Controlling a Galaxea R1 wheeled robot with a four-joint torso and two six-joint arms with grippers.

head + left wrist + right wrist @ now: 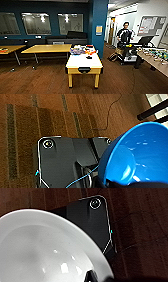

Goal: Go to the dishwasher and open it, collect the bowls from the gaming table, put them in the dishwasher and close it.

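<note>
The head view looks down a room with a dark wooden floor (45, 80). At the centre stands the gaming table (83, 62), white-topped with yellow edging and yellow legs, its far end strewn with colourful board-game boxes (81, 50). At about ten o'clock from it sit two plain wooden-topped tables (46, 48), near a dark blue wall with glass panels (37, 23). At about two o'clock a person (124, 35) in dark clothes stands behind a wheeled control rig (127, 52), and at three o'clock the green-field table-football table (156, 56) runs along the picture's edge.

In the left wrist view a round bright-blue bowl (140, 154) shows large, tilted, its rim meeting a dark part of the arm at the picture's edge, over brown striped carpet. In the right wrist view a round glossy white bowl (47, 248) shows large, with a dark part overlapping its rim. Each gripper's jaws are clenched on its bowl.
</note>
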